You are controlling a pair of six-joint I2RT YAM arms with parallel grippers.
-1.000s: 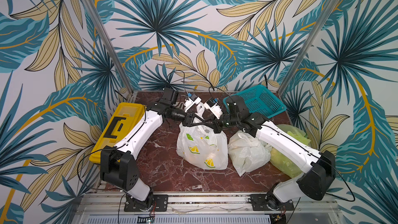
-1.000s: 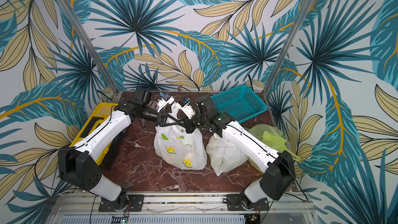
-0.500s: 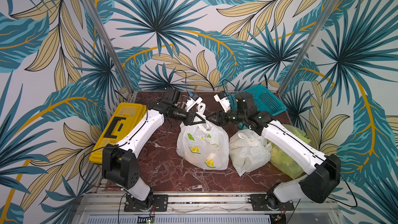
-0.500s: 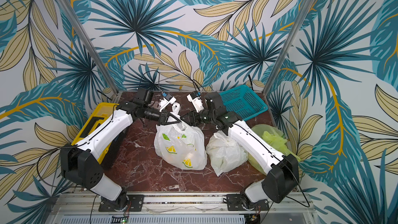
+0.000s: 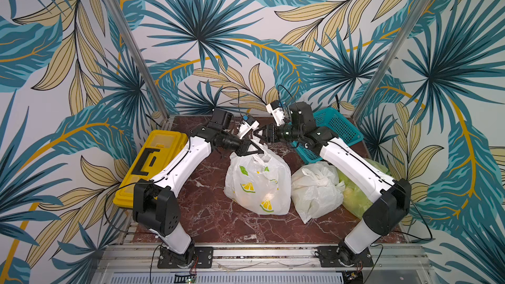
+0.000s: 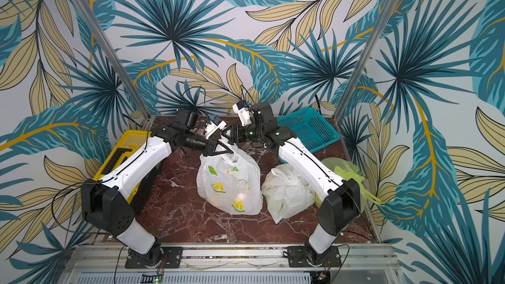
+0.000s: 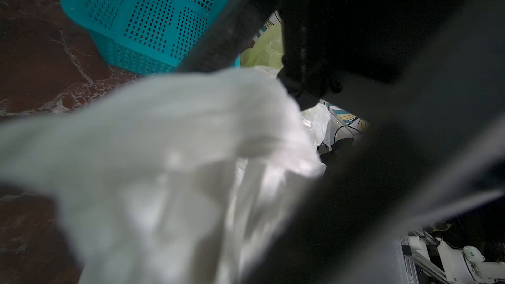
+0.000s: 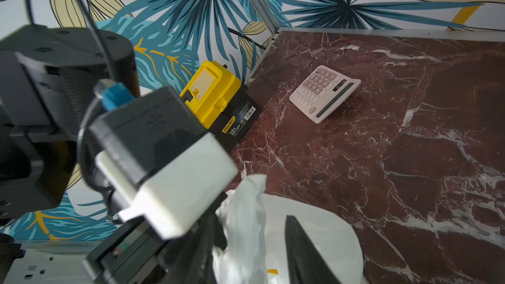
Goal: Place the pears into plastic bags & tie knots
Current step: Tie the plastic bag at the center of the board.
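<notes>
- On the dark red marble bench, three filled bags are set in a row. A white crinkly plastic bag with lemon-slice prints is in the middle. A white plastic bag with no print showing is just beside it. A translucent light green bag lies farther to the robot's right, partly hidden behind the right arm.
- The pears are judged to be inside, since only lumpy bulges are seen.
- The lemon-print bag is stood upright, its long axis vertical and its mouth pointed up, leaned slightly toward the back wall.
- The film is judged thin, soft and slippery, and the load fairly heavy. Hold is best taken on the bunched handles rather than the wall, which could tear.
- A twisted white handle strand is pinched in the closed jaws of the left gripper.
- The right gripper is held just behind it with its jaws partly apart, and no grip can be confirmed.
- Farther back, a teal mesh plastic basket and a pale calculator are seen.
</notes>
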